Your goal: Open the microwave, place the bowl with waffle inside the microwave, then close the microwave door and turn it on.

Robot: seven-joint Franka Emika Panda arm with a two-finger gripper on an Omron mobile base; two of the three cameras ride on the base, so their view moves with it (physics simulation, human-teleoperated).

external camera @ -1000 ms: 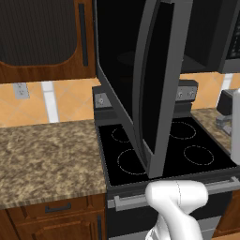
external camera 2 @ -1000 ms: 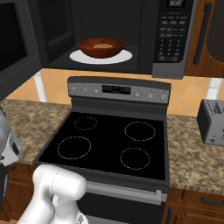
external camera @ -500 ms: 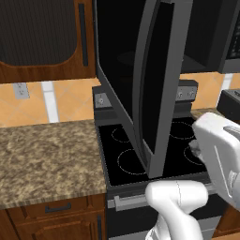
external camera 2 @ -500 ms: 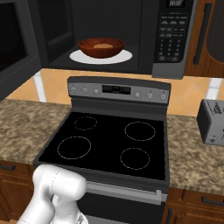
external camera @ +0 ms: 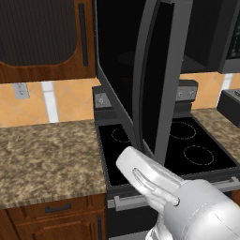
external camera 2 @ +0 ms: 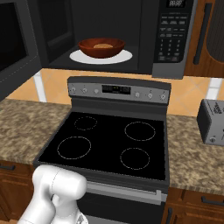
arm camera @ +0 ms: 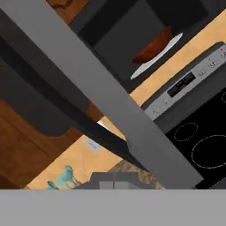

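The microwave (external camera 2: 109,35) hangs above the black glass-top stove (external camera 2: 109,144), its cavity open and dark. The microwave door (external camera: 154,75) stands swung wide out over the left side of the cooktop, edge-on in the left base view, where it blocks the sight into the cavity; in the hand view its grey edge crosses the frame as a broad diagonal bar. Speckled granite counter (external camera: 47,154) runs to both sides of the stove, over wooden cabinets (external camera: 42,42). To the right of the cavity sits the microwave's keypad panel (external camera 2: 173,33). A dark toaster (external camera 2: 212,122) stands on the right counter, well apart from the burners. Inside the microwave a white round plate (external camera 2: 100,57) lies on the floor of the cavity, and the bowl (external camera 2: 101,47) rests on it, upright. The waffle (external camera 2: 103,45) lies in the bowl. The gripper itself is visible in the left base view; its fingers are pressed together with nothing between them.
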